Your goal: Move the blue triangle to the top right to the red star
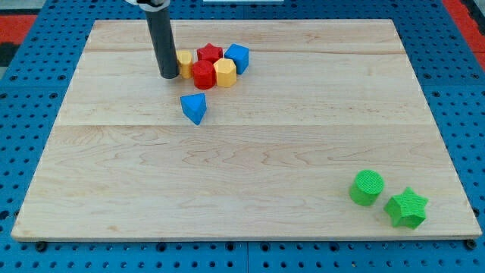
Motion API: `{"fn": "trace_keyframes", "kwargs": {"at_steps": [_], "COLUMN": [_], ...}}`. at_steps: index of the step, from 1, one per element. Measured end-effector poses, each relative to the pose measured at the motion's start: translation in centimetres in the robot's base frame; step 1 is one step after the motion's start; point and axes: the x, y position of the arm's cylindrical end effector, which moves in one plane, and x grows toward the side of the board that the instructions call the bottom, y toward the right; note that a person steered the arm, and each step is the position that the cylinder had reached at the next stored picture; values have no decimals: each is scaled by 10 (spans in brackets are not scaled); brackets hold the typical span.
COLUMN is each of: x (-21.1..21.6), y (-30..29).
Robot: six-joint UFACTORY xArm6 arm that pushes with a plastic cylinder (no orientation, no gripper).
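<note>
Approach step: my tip (168, 76), a bare-rod end effector holding nothing, stands beside the yellow block (184, 62); blue triangle (194, 108) lies below the red star (209, 54); next, I judge, circle beneath it and push up-right.

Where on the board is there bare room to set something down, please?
Bare: the whole middle and the view's left, between the blue triangle and the green cylinder with green star. Crowded: the top cluster around the red star, where my tip stands.
</note>
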Motion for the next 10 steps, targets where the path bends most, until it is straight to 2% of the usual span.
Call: {"fn": "trace_keyframes", "kwargs": {"at_steps": [1,3,4,5,7,8,9,10], "x": [-4,-8,6,41,100,96,79,81], "y": [-7,19,10,-1,36,89,113,78]}}
